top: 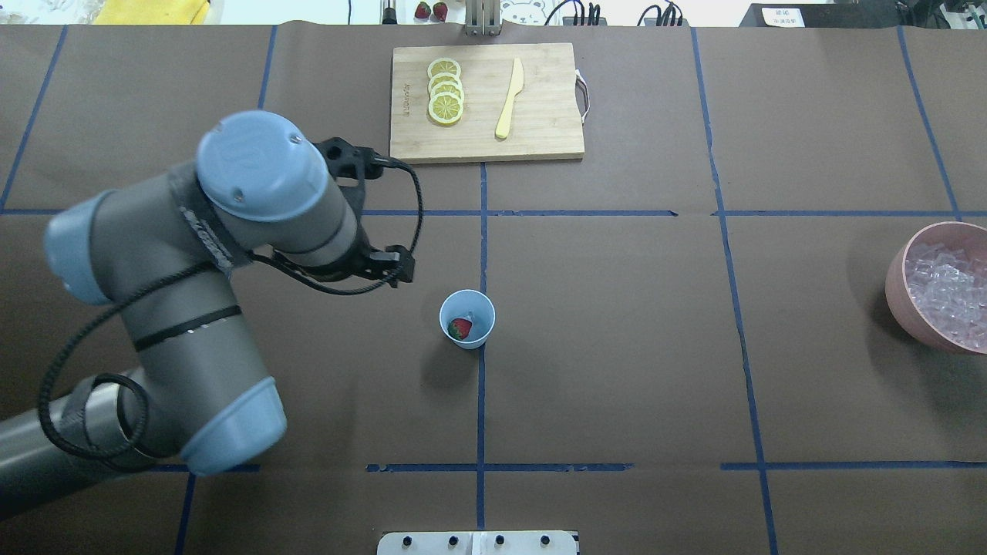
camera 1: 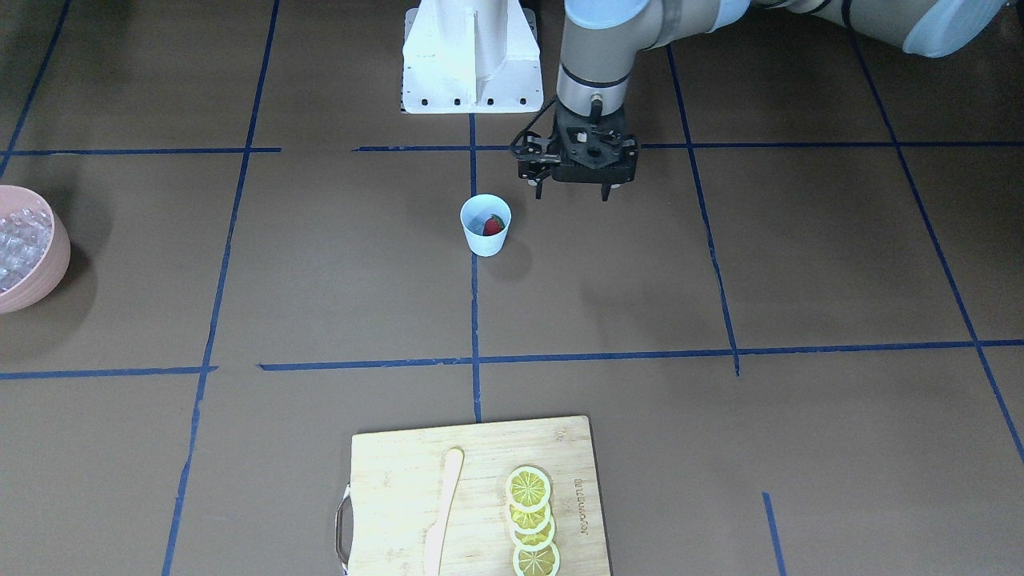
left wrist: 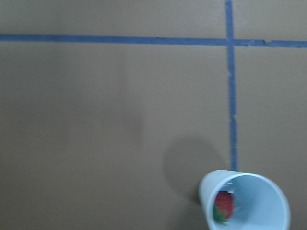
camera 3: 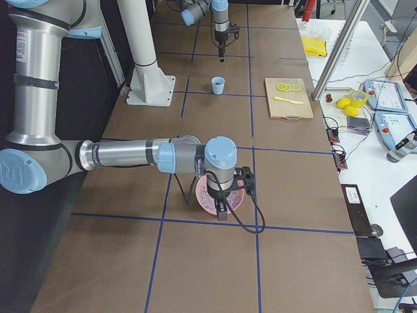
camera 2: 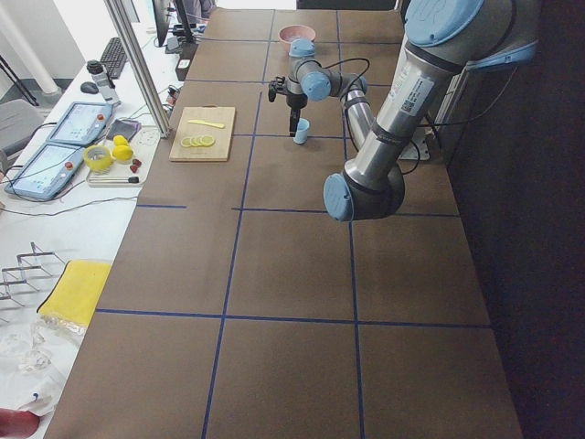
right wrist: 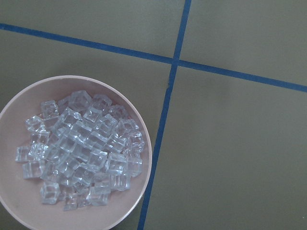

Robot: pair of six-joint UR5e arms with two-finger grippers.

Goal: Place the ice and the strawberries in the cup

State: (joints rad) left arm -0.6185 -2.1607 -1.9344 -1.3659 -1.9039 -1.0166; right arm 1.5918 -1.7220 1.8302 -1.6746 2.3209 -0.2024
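Red strawberry (camera 1: 494, 225) lies in the pale-blue plastic cup (camera 1: 485, 244); left pincer (camera 1: 572, 194) gapes empty at its two o'clock, front view. Right pincer (camera 3: 221, 210), grip impossible to tell, hangs over pink bowl (top: 898, 285) of clear ice cubes (right wrist: 81, 143).

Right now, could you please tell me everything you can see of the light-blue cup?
The cup is small, pale light-blue, tapered, handleless, plastic-looking. It stands upright, open, on the brown table at a blue tape line. One red strawberry lies inside. The open left pincer hangs beside it, apart.
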